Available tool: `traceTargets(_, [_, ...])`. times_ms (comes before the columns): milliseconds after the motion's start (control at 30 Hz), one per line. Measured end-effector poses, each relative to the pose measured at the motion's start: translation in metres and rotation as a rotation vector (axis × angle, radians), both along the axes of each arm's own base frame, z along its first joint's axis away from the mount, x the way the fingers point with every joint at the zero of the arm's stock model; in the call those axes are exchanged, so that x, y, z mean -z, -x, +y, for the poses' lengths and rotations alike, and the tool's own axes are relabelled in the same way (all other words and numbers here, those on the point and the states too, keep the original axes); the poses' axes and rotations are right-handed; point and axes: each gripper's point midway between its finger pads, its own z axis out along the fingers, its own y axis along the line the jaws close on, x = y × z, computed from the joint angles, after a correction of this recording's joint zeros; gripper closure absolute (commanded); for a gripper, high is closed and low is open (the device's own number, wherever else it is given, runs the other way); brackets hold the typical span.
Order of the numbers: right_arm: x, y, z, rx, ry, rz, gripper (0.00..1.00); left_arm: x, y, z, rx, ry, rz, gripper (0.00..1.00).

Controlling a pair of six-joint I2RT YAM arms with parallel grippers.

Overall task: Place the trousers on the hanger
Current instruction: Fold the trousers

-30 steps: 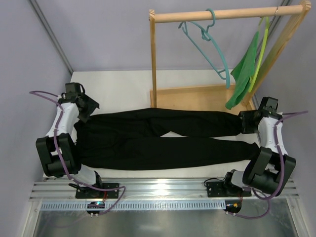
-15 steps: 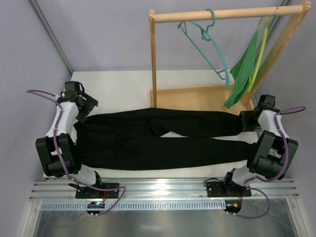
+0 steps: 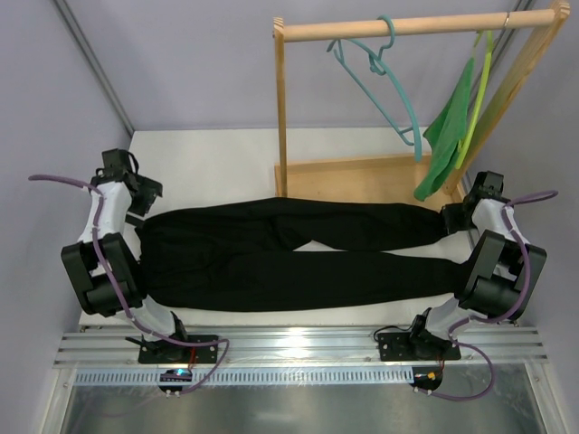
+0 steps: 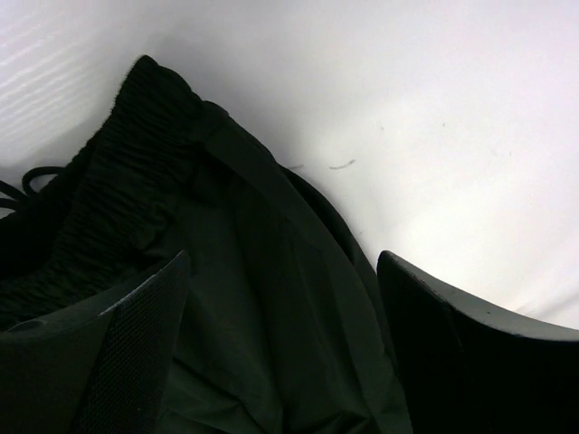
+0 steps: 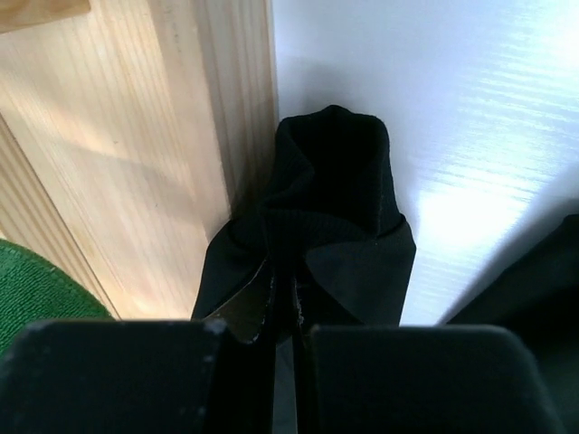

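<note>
White bench (image 3: 217,163) carries the trousers (image 3: 298,258) flat, waist left, legs right. The left fingers (image 4: 136,353) stand wide over the waistband (image 4: 118,181); the right fingers (image 5: 118,375) pinch a leg end (image 5: 330,181) beside the wooden post (image 5: 208,108). Two hangers hang on the rail (image 3: 416,24).

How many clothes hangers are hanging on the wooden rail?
2. The teal hanger hangs near the middle of the wooden rail; the yellow-green hanger hangs near its right end, with the green cloth on it. None seems hidden.
</note>
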Motion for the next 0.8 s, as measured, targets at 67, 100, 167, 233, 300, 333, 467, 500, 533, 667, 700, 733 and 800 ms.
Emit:
traceTargets(67, [-0.001,-0.003,0.001,-0.011,-0.001,-0.016,0.96,0.001,0.003,0.006,-0.043,0.011,0.003,0.16])
traceTargets(100, [-0.001,-0.004,0.001,-0.015,0.000,-0.029,0.96,0.000,0.002,0.007,-0.066,0.020,-0.002,0.16])
traceTargets(167, [0.000,-0.004,0.004,-0.025,-0.007,-0.045,0.96,0.001,0.001,0.007,-0.095,0.036,-0.004,0.18])
traceTargets(233, [0.003,-0.003,0.008,-0.036,-0.016,-0.051,0.96,0.004,-0.002,0.006,-0.122,0.058,0.006,0.21])
traceTargets(300, [0.004,-0.004,0.009,-0.048,-0.018,-0.061,0.96,0.008,-0.007,0.008,-0.150,0.077,0.024,0.23])
traceTargets(333, [0.004,-0.004,0.010,-0.055,-0.018,-0.067,0.96,0.010,-0.009,0.009,-0.167,0.086,0.032,0.26])
traceTargets(467, [0.004,-0.007,0.011,-0.073,-0.021,-0.085,0.96,0.023,-0.021,0.015,-0.254,0.131,0.058,0.35])
traceTargets(500, [0.003,-0.008,0.011,-0.076,-0.019,-0.089,0.96,0.027,-0.023,0.015,-0.281,0.145,0.065,0.37])
traceTargets(533, [0.002,-0.009,0.011,-0.082,-0.018,-0.094,0.96,0.028,-0.023,0.015,-0.292,0.150,0.067,0.38])
traceTargets(667, [0.003,-0.011,0.012,-0.100,-0.016,-0.102,0.96,0.033,-0.026,0.018,-0.345,0.162,0.093,0.46])
traceTargets(700, [0.004,-0.011,0.012,-0.104,-0.018,-0.100,0.96,0.033,-0.027,0.019,-0.350,0.156,0.097,0.46])
traceTargets(733, [0.005,-0.012,0.012,-0.110,-0.021,-0.098,0.96,0.033,-0.029,0.022,-0.357,0.146,0.101,0.46])
traceTargets(800, [0.009,-0.013,0.012,-0.121,-0.025,-0.091,0.96,0.033,-0.032,0.028,-0.368,0.129,0.106,0.45])
